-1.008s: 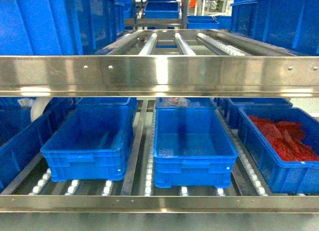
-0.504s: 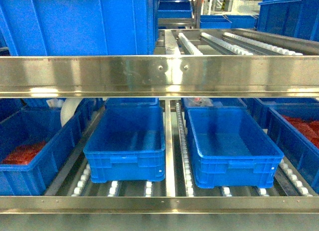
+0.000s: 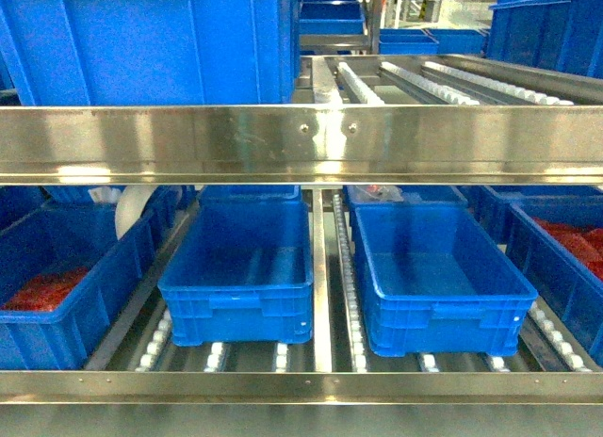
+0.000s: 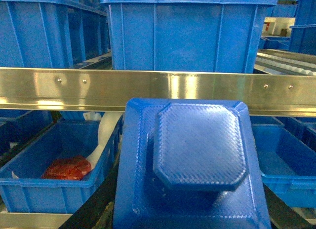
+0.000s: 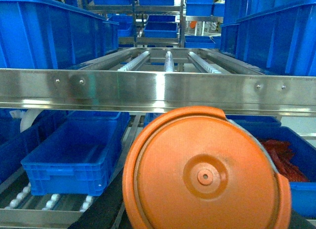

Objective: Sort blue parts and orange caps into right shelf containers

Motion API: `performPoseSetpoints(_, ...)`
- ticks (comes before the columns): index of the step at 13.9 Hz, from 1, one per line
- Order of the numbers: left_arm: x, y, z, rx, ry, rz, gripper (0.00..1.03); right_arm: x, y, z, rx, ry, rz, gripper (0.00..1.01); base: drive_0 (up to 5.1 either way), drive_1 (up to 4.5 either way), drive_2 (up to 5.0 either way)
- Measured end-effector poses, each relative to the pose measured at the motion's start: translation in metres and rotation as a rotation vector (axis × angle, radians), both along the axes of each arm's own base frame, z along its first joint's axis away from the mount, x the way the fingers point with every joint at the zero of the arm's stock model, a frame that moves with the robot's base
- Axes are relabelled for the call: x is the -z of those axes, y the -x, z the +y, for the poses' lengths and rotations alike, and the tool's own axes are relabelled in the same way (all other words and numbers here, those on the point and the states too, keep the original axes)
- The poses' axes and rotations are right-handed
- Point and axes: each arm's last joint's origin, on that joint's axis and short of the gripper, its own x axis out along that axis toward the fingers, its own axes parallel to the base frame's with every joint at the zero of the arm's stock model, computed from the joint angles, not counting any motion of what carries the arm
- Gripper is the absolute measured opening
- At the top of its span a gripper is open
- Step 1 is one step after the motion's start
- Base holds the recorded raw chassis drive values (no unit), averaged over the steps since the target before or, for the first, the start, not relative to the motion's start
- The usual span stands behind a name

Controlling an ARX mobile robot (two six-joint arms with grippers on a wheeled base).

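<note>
Blue part: one blue part (image 4: 197, 165), a flat square moulding with a raised octagonal boss, fills the lower centre of the left wrist view, directly before that camera.
Orange cap: one orange cap (image 5: 205, 172), round with a small centre boss, fills the lower centre-right of the right wrist view.
Left claw: only faintly visible at the part's edges in the left wrist view; the part sits where it would be carried, so I judge it held, with the jaws a little under half open.
Right claw: likewise faint, in the right wrist view; the cap looks carried, jaws a little under half open.
Shelf: front rail of the shelf (image 3: 301, 143) crosses the head view's middle; roller tracks run away from the camera.
Containers, count: two empty right shelf containers (image 3: 237, 272) and (image 3: 435, 277) at centre of the lower level, long axes running back into the rack; one crate with red contents (image 3: 57, 277) at lower left, one more (image 3: 565, 263) at the right edge.
Key relation: both empty crates lie beyond and below the rail; the part faces the gap left of centre, the cap the right, so I judge each arm nearer its own-side crate.
</note>
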Motion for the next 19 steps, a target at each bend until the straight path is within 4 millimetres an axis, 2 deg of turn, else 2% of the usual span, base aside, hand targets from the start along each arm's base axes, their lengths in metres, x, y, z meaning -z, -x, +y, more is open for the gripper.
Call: performPoseSetpoints(19,0.0,0.0,0.0,0.002,0.0,0.0,0.43,0.0,0.0,-0.0001,0.003,0.0,0.0,0.45,0.0,0.0,0.0)
